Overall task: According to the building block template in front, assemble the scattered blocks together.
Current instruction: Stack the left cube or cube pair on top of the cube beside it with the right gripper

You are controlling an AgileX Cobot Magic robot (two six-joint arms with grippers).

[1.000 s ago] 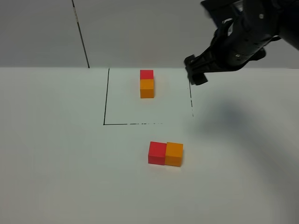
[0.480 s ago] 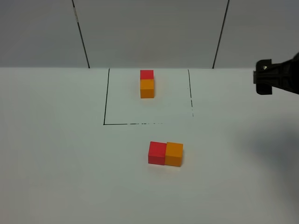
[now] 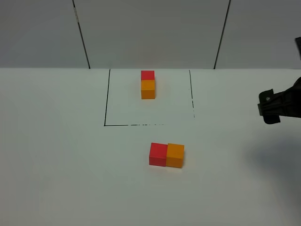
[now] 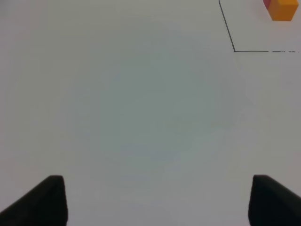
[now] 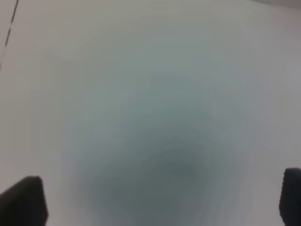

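Note:
The building block template stands inside a black outlined square (image 3: 106,113) at the back: a small red cube (image 3: 147,75) joined to a small orange cube (image 3: 147,89) in front of it. The scattered blocks lie in front of the square, the red cube (image 3: 158,154) on the left touching the orange cube (image 3: 175,156) on the right. My right gripper (image 3: 270,107) hovers at the far right, well away from the blocks, and is open and empty in the right wrist view (image 5: 160,202). My left gripper (image 4: 157,200) is open and empty over bare table. The template's orange cube (image 4: 283,9) shows far off.
The white table (image 3: 61,165) meets a grey panelled wall (image 3: 150,33) behind. The square's front corner line (image 4: 234,50) shows in the left wrist view. The left arm is out of the exterior view.
My right arm has swung from above the square's back right corner out to the right edge. The blocks and template have not moved.

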